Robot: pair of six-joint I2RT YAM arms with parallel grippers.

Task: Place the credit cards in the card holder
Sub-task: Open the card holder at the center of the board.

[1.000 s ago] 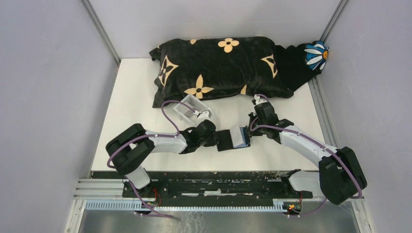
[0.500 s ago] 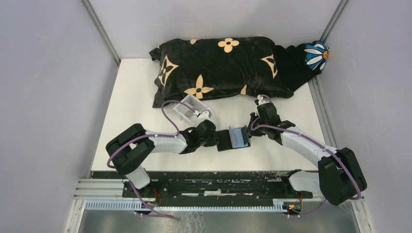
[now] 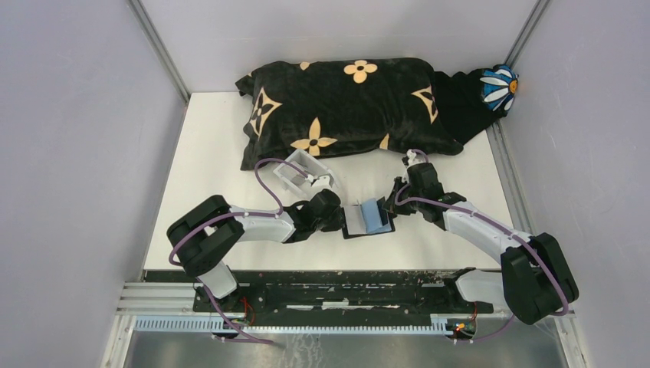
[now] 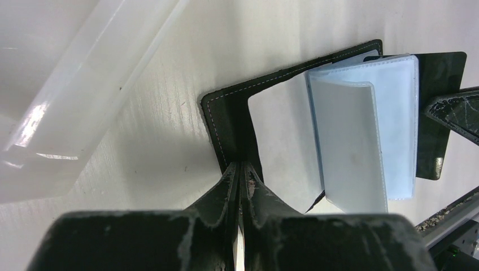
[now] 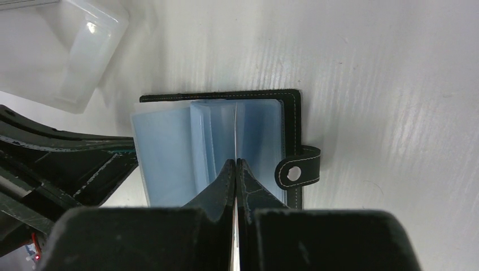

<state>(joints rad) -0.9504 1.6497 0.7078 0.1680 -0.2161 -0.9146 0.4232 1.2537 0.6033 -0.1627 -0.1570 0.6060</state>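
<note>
A black pillow with tan flowers lies across the far end of the white table. A clear box sits near its front edge. A blue-white flower occupies the far right corner.

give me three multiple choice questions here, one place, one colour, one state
1. Where on the table is the card holder? A far-left corner; B between the left end effector and right end effector; C hanging off the near edge.
2. Its inner sleeves are: A red; B light blue; C yellow.
3. The card holder is: A open; B snapped shut; C torn in two.
Answers: 1 B, the left pinches its edge, the right holds a card over it; 2 B, wrist views show pale blue; 3 A, sleeves fan out, snap tab hangs free.
</note>
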